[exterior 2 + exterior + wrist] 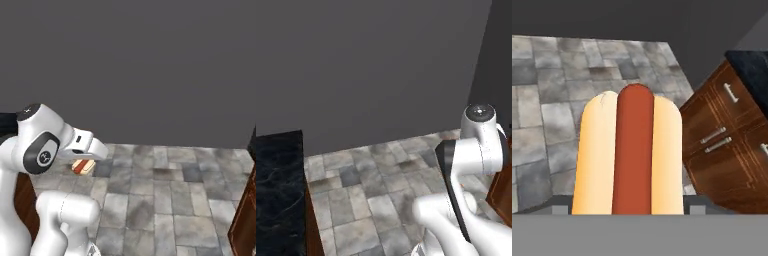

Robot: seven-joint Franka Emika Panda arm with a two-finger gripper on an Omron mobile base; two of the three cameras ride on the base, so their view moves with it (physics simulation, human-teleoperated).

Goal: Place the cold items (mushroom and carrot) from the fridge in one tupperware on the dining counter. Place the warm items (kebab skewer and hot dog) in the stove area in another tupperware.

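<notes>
The hot dog (632, 150), a red-orange sausage in a pale tan bun, stands lengthwise in the middle of the hand view, held above the tiled floor. My gripper (629, 210) is shut on it, with the jaws set wide at the bun's sides. From the right base view the hot dog (83, 167) hangs just under the white hand (85, 146), low and left of centre. The dining counter (278, 190), black stone with faint white veins on a brown base, lies at the left edge of the left base view.
A grey stone-tiled floor (165, 200) spreads ahead, up to a plain dark grey wall (376, 65). Brown wooden cabinets with metal handles (722, 150) under a black top stand to the hand's right. Another brown cabinet edge (246, 220) shows at the right.
</notes>
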